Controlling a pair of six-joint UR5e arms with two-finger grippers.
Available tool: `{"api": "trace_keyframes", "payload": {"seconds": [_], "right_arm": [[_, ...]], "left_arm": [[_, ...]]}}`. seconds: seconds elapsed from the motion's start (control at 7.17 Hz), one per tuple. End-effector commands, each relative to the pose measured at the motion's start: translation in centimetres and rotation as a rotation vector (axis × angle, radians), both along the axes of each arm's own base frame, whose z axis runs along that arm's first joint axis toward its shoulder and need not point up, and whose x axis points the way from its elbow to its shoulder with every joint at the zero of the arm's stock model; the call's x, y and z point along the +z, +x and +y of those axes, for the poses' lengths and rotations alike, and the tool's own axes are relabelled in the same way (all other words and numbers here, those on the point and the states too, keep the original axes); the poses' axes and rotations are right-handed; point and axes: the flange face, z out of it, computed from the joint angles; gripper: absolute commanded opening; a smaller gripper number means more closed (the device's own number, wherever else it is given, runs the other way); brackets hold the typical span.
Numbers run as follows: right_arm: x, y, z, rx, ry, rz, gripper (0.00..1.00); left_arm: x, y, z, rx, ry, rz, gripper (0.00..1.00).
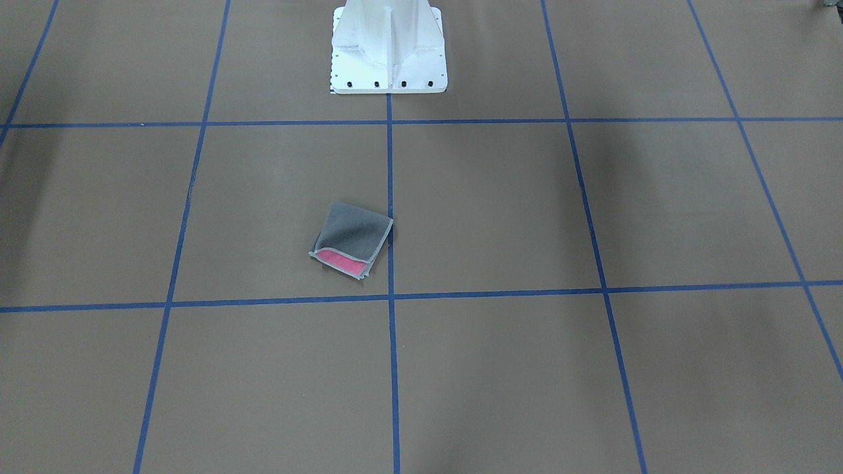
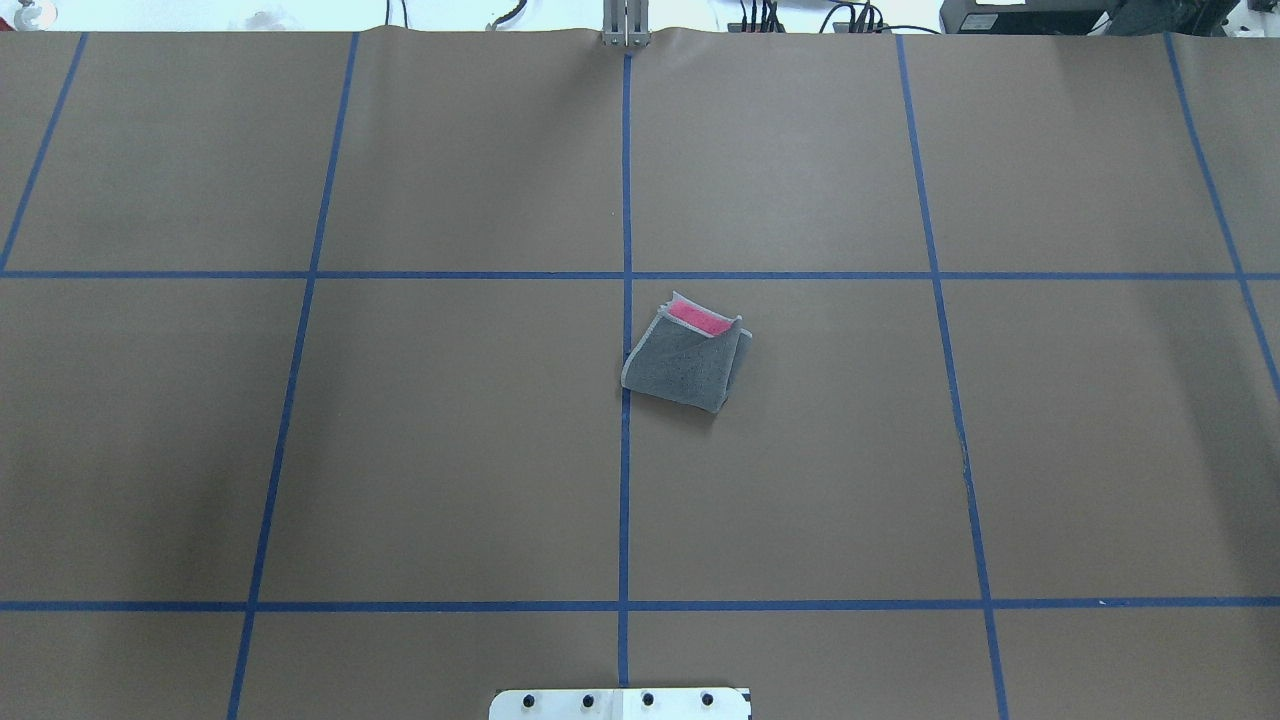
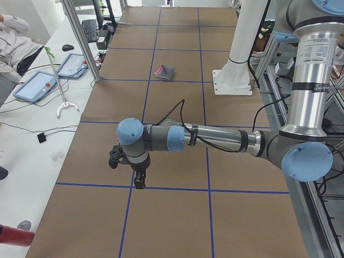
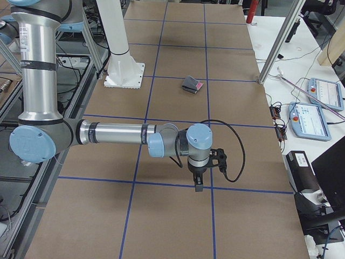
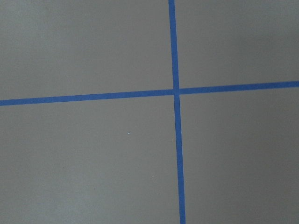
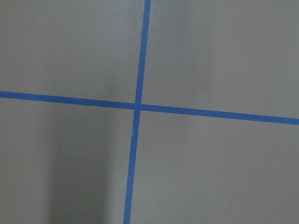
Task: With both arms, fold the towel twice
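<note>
One table (image 2: 450, 450): brown top, marked into big squares by blue tape (image 2: 625, 480).
Left arm (image 3: 215, 141): stretched low and level over the table's left end, forearm pointing away from the robot, well apart from the towel.
Right arm (image 4: 116, 133): the same pose at the table's right end, also well apart from the towel.
Pedestal (image 1: 388, 46): white, bolted at the robot's edge of the table, on the centre tape line.
Towel (image 2: 688, 355): folded into a small pack, lying flat in the middle of the table, just to the robot's right of the centre tape line, with one corner touching that line. Dark grey face up. A pink strip with a light grey border shows along the edge away from the robot (how many layers lie under it I cannot tell).
Left gripper (image 3: 140, 181): black, pointing down above the table near a tape line, nothing seen in it. The fingers are wide open. Its wrist camera shows only the brown top and a tape crossing.
Right gripper (image 4: 198, 183): black, pointing down well above the table near a tape line, nothing seen in it. The fingers are wide open. Its wrist camera also shows only a tape crossing.
</note>
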Motion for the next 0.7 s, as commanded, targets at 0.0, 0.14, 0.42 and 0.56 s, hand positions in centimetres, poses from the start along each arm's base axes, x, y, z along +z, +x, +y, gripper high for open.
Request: {"api": "trace_keyframes", "payload": {"seconds": [0.0, 0.14, 0.42, 0.56], "right_arm": [[0.5, -0.1, 0.4, 0.0, -0.01, -0.002, 1.0], [0.6, -0.1, 0.4, -0.001, -0.011, -0.002, 1.0], [1.0, -0.1, 0.5, 0.0, -0.02, -0.004, 1.0], [1.0, -0.1, 0.5, 0.001, -0.021, -0.004, 1.0]], "left_arm": [[1.0, 0.1, 0.7, -0.022, 0.014, 0.007, 1.0], [1.6, 0.2, 0.7, -0.02, 0.0, 0.007, 1.0], [2.8, 0.4, 0.7, -0.009, -0.012, 0.006, 1.0], [2.9, 0.4, 0.7, -0.008, -0.017, -0.001, 1.0]]}}
